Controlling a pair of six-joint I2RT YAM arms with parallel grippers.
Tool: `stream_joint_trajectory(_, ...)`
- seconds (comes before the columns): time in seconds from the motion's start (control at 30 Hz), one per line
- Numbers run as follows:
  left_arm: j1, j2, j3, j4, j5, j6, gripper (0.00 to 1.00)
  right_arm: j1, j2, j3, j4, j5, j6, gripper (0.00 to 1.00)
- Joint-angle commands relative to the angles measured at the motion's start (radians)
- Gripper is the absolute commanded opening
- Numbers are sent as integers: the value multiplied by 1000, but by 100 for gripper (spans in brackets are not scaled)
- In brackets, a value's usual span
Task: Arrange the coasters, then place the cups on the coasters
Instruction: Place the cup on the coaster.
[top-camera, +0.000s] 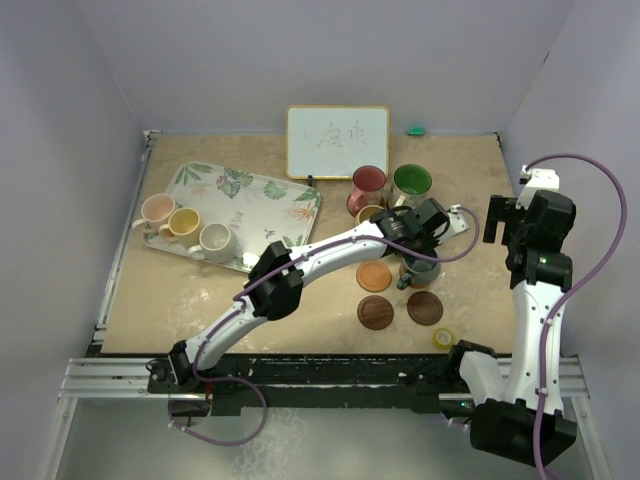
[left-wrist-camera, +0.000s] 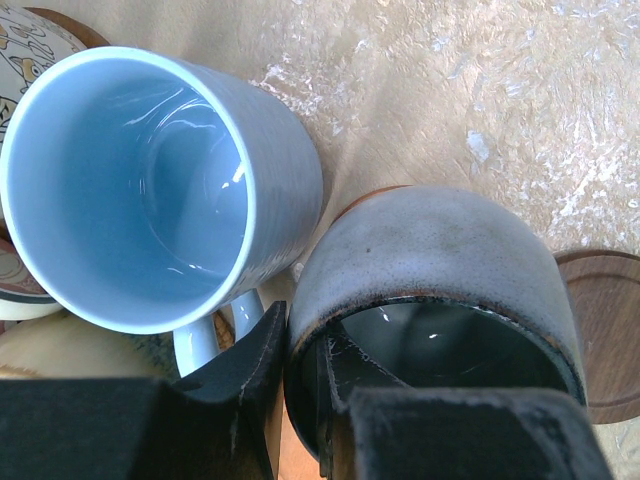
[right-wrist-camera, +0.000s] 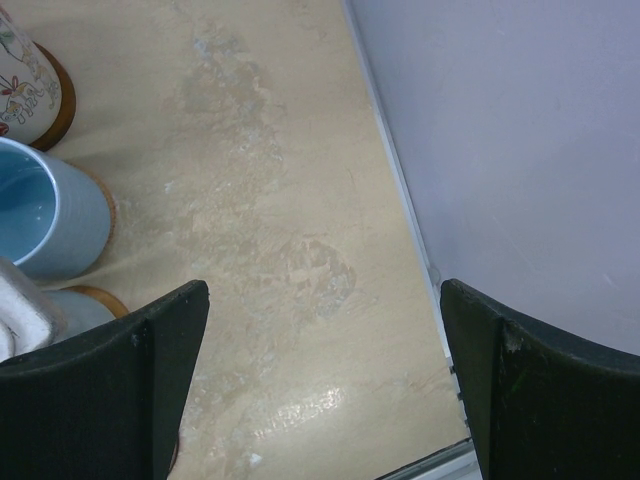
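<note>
my left tool (left-wrist-camera: 300, 352) is clamped on the rim of the grey mug (left-wrist-camera: 430, 270), one finger inside and one outside. the mug is over an orange-edged coaster (left-wrist-camera: 362, 200), right of the middle of the desk (left-wrist-camera: 480, 90). i cannot tell whether it is seated on the disc or just above it.

the main risk i see is the blue mug (left-wrist-camera: 150, 190) just beside it. its handle sits right by my outer finger, so spreading the tool or pulling away sideways could knock it or push it off the disc under it. a rim pinch is also a thin hold, so if i let go before the grey mug is flat, it could tip or land half off the coaster.

my right tool (right-wrist-camera: 320, 380) is wide apart and holds nothing, off by the right wall. a red mug (top-camera: 368, 183) and a green mug (top-camera: 411, 182) are behind. a bare orange coaster (top-camera: 374, 276) and two dark brown coasters (top-camera: 375, 312) lie in front. three mugs (top-camera: 183, 222) wait on the leaf tray (top-camera: 250, 190), well to the left.
</note>
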Motion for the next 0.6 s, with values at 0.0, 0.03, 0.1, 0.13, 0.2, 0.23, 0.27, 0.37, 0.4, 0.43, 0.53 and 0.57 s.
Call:
stream_joint_trajectory(0.0, -5, -34, 12, 74, -2, 1, 3, -5, -20, 6, 16, -4, 9, 100)
stream_joint_trajectory(0.03, -5, -34, 9, 73, -2, 2, 3, -6, -20, 7, 17, -4, 9, 100)
stream_joint_trajectory(0.1, -5, -35, 7, 73, -2, 3, 3, -6, -19, 7, 16, -6, 9, 100)
stream_joint_trajectory(0.13, -5, -37, 7, 71, -2, 3, 3, -6, -19, 7, 16, -7, 8, 100)
stream_joint_trajectory(0.2, -5, -38, 5, 68, -3, 6, 3, -5, -19, 7, 16, -7, 8, 100)
stream_joint_trajectory(0.23, -5, -40, 5, 67, -3, 7, 3, -5, -20, 7, 14, -7, 10, 100)
stream_joint_trajectory(0.27, -5, -40, 5, 67, -3, 8, 3, -6, -20, 7, 15, -8, 10, 100)
stream_joint_trajectory(0.37, -5, -41, 4, 64, -3, 9, 3, -6, -20, 7, 15, -9, 9, 100)
stream_joint_trajectory(0.4, -5, -41, 3, 62, -3, 10, 3, -6, -20, 7, 15, -9, 8, 100)
stream_joint_trajectory(0.43, -5, -41, 5, 62, -4, 11, 3, -6, -20, 7, 15, -10, 9, 100)
stream_joint_trajectory(0.53, -5, -39, 3, 61, -7, 12, 3, -6, -21, 7, 15, -14, 9, 100)
stream_joint_trajectory(0.57, -5, -37, 2, 60, -6, 13, 3, -6, -20, 7, 15, -15, 9, 100)
